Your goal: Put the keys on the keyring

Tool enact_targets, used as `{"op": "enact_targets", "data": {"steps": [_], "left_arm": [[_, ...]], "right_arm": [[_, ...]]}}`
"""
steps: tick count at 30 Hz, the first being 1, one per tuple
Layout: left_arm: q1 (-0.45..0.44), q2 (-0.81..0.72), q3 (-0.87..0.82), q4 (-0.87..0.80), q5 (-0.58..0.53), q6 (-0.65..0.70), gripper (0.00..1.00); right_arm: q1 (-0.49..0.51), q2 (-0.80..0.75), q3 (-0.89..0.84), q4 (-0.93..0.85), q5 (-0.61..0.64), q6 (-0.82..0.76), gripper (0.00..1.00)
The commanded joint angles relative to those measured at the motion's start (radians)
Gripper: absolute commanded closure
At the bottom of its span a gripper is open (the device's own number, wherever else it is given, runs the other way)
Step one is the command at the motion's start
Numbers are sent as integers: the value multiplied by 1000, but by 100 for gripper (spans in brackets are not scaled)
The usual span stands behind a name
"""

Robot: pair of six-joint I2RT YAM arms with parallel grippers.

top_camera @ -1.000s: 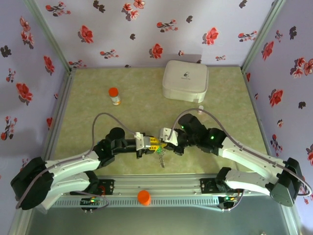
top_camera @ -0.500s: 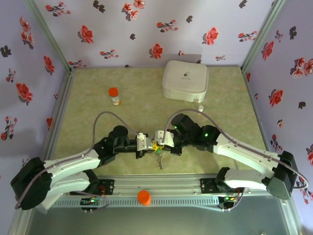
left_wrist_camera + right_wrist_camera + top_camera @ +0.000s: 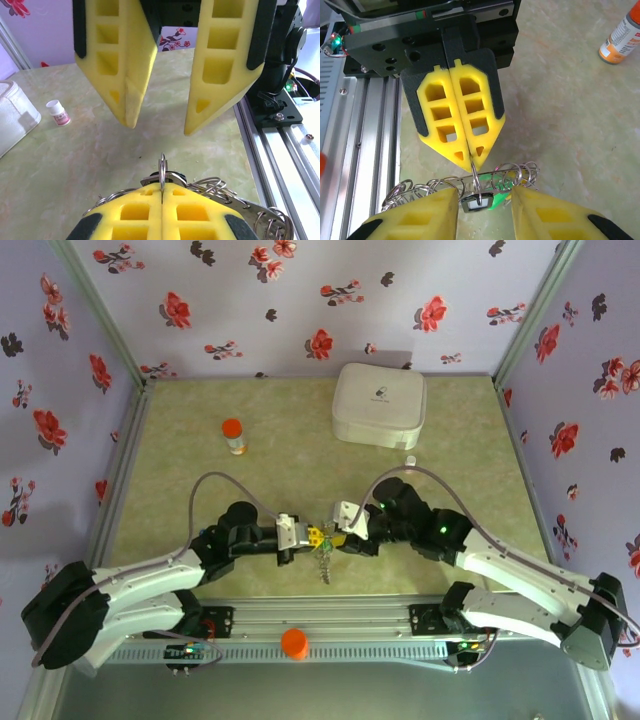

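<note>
From above, my left pincer (image 3: 308,536) and right pincer (image 3: 336,530) meet tip to tip by the front rail, the keys (image 3: 324,540) bunched between them; one orange-capped bottle (image 3: 233,435) and one white box (image 3: 380,405) stand well behind. My left wrist view shows my left pads clamped on a thin loop of the keyring (image 3: 162,172), the right jaws apart and empty. From the right wrist I count one dark key head (image 3: 477,202), the rest too tangled to number. Threading is in hand, I judge, so the right must next nip a key and steer it onto that loop.

No legible writing on bottle label (image 3: 621,36) or white box (image 3: 380,410).
</note>
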Motion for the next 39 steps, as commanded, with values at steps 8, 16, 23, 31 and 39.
{"op": "enact_targets", "data": {"steps": [8,16,23,31,39], "left_arm": [[-5,-2,-26,174,-8,-42,100],[-5,-16,-57,174,-6,-50,100],[-5,-39,-38,95,-50,-48,78],[-13,-51,73,-166,-37,62,80],[-14,-22,123,-253,-24,126,88]], "right_arm": [[-6,31,-84,199,-31,71,70],[-6,58,-80,220,-48,75,89],[-5,72,-19,111,-43,18,100],[3,113,80,-48,-32,-54,100],[33,145,126,-75,-28,-75,100]]}}
